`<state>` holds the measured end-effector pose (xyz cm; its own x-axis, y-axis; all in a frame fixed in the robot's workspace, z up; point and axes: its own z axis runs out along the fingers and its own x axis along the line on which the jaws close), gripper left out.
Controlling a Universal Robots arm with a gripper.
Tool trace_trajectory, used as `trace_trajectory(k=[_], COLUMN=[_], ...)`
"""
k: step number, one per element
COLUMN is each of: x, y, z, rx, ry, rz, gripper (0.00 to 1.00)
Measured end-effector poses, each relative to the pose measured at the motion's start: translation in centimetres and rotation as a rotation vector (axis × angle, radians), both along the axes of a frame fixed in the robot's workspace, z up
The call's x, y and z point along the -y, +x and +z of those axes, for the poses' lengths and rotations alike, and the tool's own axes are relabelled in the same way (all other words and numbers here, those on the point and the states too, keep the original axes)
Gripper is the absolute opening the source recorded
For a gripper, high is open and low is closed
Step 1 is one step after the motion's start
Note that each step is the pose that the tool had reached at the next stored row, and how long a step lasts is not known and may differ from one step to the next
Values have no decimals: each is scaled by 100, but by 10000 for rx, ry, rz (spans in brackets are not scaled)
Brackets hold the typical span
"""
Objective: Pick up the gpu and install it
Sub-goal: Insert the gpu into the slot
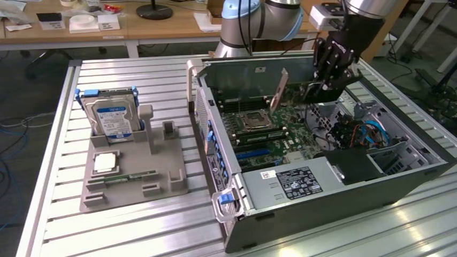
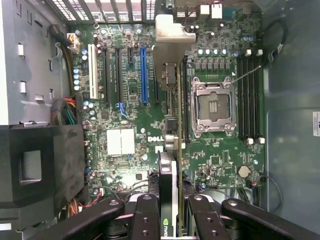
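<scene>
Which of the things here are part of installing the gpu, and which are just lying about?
In the job: gpu, held in the gripper; motherboard; computer case.
Lying about: hard drive, memory stick, grey holder.

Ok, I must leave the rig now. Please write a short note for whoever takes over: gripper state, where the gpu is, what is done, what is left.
Gripper: shut on the gpu, at the end away from its bracket.
Gpu: inside the open computer case, on edge over the motherboard, between the blue slot and the CPU socket.
Done: gpu picked up and brought into the case.
Left: whether it sits fully in a slot cannot be told; the gripper has not let go.
Aside: hard drive and memory stick sit in the gray holder beside the case.
</scene>
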<state>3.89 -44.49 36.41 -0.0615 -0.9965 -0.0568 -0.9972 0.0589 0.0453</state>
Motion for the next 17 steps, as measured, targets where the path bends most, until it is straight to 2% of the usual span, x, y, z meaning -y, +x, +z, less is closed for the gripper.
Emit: trace_trajectory(k=[3, 8, 17], x=[0, 0, 0], y=[-9, -65, -84], z=[-44, -123, -142], rx=[1, 61, 76], ry=[-1, 0, -1], rz=[-3, 0, 0], gripper=[27, 27, 27])
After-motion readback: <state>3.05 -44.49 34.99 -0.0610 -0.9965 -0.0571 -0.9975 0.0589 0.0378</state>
